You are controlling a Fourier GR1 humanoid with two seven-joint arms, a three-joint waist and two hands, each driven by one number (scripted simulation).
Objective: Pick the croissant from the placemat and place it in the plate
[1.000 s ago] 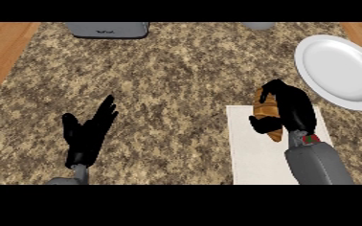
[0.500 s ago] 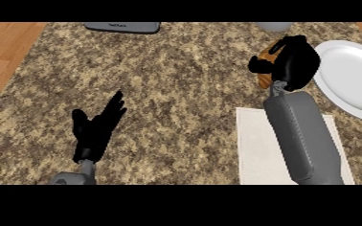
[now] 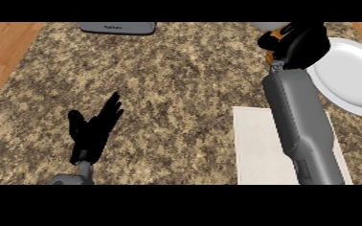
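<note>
My right hand (image 3: pixel 300 43) is curled round the croissant (image 3: pixel 272 55), of which only slivers of brown crust show between my fingers, and it hangs just off the plate's (image 3: pixel 345 76) left rim, not yet over the plate. I judge the main risk to be release too early: letting go here would land the croissant on the granite counter (image 3: pixel 176 86) beside the plate, or on the rim, where it could roll off. My left hand (image 3: pixel 92 129) rests open, fingers up, well left of the plate. I count one croissant, one white plate, one pale placemat (image 3: pixel 258 148) below the plate, one dark tray-like thing (image 3: pixel 117 28) at the far edge, and one grey object (image 3: pixel 268 26) partly hidden behind my right hand.
</note>
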